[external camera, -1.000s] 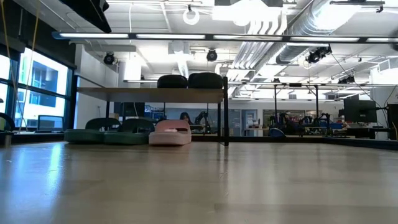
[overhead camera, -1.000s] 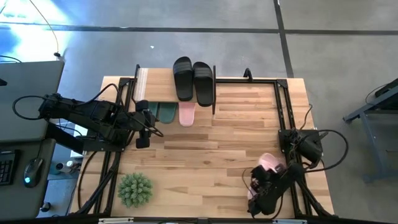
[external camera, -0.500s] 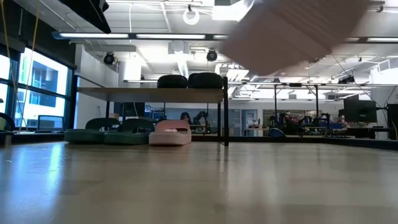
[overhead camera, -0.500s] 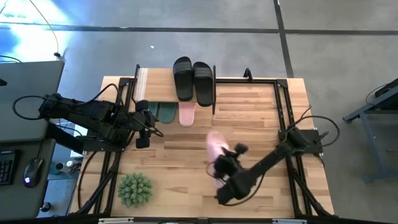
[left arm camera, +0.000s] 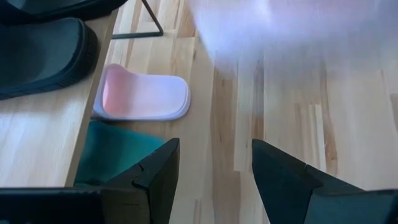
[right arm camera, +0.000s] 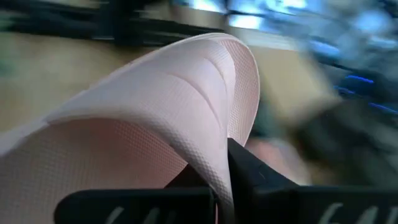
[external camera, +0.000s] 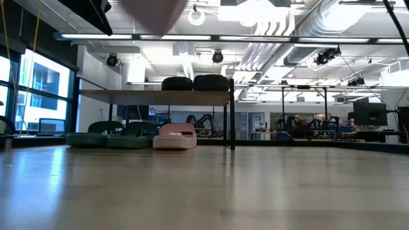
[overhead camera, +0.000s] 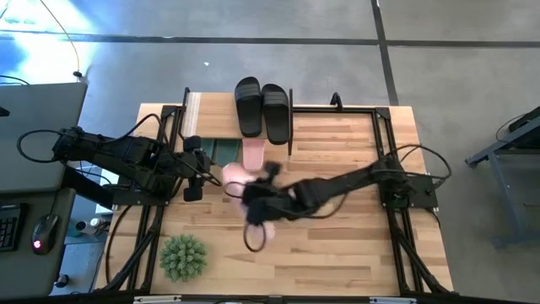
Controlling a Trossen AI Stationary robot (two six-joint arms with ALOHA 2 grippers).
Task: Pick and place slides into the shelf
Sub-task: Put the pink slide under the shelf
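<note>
Light wooden table is seen beneath a pink rubber slide sandal, which is held clamped in the shut right hand, lifted above the boards. Just beyond that hand, the low wooden-topped shelf carries black slides. Beside it, the left hand is held open, empty.
</note>
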